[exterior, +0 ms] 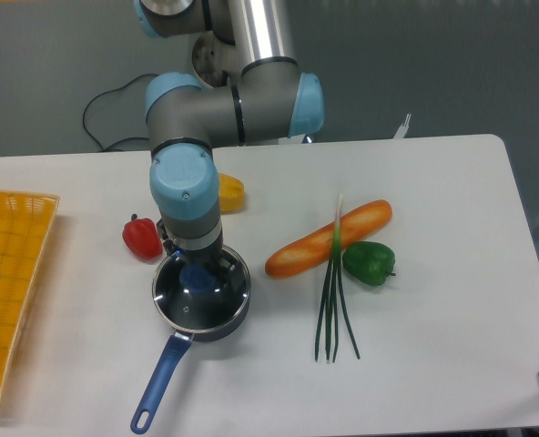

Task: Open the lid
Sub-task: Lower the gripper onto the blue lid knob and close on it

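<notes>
A round glass lid (197, 300) with a metal rim lies on the small dark saucepan (224, 325), whose long blue handle (158, 382) points to the front left. The lid's blue knob (197, 277) sits at its centre. My gripper (197, 271) hangs straight down over the knob. The wrist hides the fingertips, so I cannot tell whether they have closed on the knob.
A red pepper (142, 237) lies just left of the pan and a yellow pepper (230, 192) behind it. To the right lie a baguette (329, 238), a green pepper (369, 262) and green onions (333, 300). An orange basket (10, 282) fills the left edge.
</notes>
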Robot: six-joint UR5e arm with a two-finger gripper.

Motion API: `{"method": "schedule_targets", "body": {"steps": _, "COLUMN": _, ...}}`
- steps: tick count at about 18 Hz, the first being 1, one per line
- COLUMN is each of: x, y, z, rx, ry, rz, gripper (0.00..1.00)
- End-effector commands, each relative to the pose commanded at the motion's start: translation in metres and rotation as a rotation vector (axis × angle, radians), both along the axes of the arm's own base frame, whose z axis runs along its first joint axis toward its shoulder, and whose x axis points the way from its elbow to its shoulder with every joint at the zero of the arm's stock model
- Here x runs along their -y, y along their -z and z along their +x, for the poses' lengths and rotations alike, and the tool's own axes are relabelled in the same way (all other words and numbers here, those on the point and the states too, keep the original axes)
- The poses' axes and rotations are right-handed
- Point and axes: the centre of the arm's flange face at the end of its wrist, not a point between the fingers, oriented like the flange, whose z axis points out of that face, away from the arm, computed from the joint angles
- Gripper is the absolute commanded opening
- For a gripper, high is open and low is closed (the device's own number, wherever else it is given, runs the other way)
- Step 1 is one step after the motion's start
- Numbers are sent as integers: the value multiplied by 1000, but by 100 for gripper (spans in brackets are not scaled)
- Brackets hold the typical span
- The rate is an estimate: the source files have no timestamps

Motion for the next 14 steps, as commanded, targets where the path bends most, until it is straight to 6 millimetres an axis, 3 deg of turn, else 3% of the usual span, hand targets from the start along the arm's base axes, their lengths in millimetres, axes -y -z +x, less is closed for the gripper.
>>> {"method": "schedule_targets", "body": {"steps": 14, "x": -5, "y": 27, "z": 19, "rx": 21, "ry": -12, "rz": -33, "gripper": 100}}
